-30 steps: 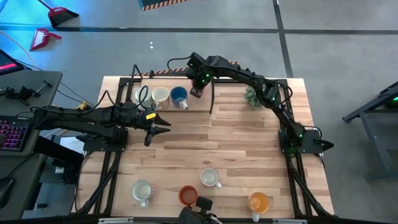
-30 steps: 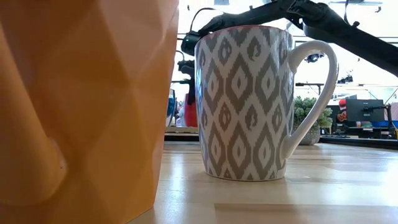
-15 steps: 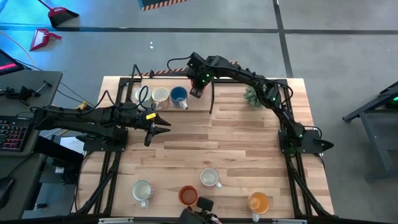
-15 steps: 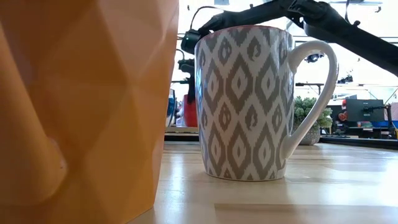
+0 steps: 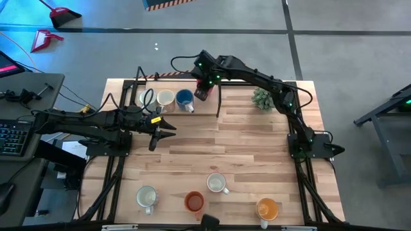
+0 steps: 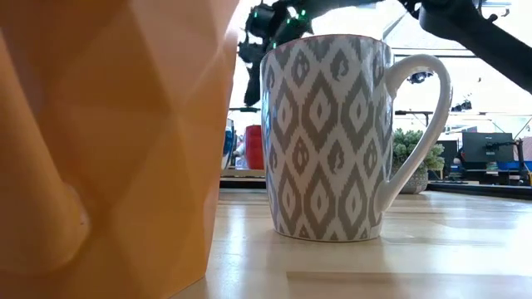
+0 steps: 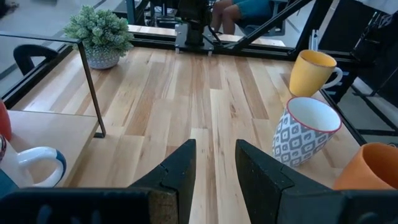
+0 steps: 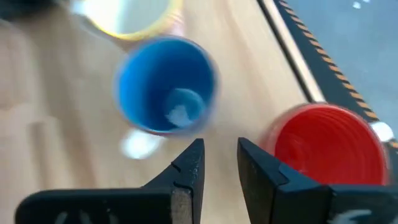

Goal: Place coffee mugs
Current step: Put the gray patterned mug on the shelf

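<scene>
Along the table's far left stand a white mug (image 5: 146,97), a cream mug (image 5: 166,98), a blue mug (image 5: 184,98) and a red mug (image 5: 201,94), all upright on their bases. My right gripper (image 8: 221,158) hovers open above the gap between the blue mug (image 8: 166,85) and the red mug (image 8: 329,146), holding nothing. My left gripper (image 7: 214,163) waits open and empty over the table's left middle (image 5: 168,129). Near the front edge stand a white mug (image 5: 146,196), a red-orange mug (image 5: 194,201), a patterned mug (image 5: 216,183) and a yellow-orange mug (image 5: 267,208).
A small green potted plant (image 5: 261,98) stands at the far right. A thin dark upright frame (image 7: 87,81) edges the raised board (image 7: 43,130) under the far mugs. Bare wood lies across the table's middle (image 5: 225,141).
My right gripper has risen from around the red mug and drawn a little toward the far edge. The red mug stays standing where it was, beside the blue one.
</scene>
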Motion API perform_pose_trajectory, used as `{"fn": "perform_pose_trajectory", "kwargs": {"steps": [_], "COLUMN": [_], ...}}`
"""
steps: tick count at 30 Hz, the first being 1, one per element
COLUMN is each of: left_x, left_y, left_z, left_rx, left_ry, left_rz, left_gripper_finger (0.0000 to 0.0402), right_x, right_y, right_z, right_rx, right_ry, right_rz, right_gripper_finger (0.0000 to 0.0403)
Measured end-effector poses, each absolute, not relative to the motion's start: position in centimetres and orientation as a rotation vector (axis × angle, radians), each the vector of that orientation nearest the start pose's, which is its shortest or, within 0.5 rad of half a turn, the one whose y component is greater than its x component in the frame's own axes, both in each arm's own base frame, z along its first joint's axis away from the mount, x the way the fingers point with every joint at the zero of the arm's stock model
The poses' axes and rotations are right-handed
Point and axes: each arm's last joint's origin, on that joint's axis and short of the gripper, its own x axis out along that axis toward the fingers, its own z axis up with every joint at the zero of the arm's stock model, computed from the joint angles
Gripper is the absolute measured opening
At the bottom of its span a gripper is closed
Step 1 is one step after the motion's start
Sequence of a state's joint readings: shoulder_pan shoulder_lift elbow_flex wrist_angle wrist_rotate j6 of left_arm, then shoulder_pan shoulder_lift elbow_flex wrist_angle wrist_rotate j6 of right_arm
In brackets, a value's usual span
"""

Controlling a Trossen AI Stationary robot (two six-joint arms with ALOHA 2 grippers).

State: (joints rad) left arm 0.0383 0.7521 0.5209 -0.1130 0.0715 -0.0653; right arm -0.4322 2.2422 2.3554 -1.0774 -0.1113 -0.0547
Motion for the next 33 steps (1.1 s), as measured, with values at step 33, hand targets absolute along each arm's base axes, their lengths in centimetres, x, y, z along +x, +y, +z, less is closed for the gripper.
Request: {"fn": "perform_pose_trajectory", "kwargs": {"steps": [33], "left_x": [16.3], "left_y": [-0.2], "left_z": [26.0], "left_rx": [-0.140], "left_ry": [0.304], "left_rz": [-0.055], "left_gripper_finger": [0.0101], "right_x": [36.7], "right_y": [7.3], "right_z": [34.7], "right_rx": [-0.068], "right_ry": [1.170], "right_rz": [-0.319], "right_gripper_finger": [0.0050]}}
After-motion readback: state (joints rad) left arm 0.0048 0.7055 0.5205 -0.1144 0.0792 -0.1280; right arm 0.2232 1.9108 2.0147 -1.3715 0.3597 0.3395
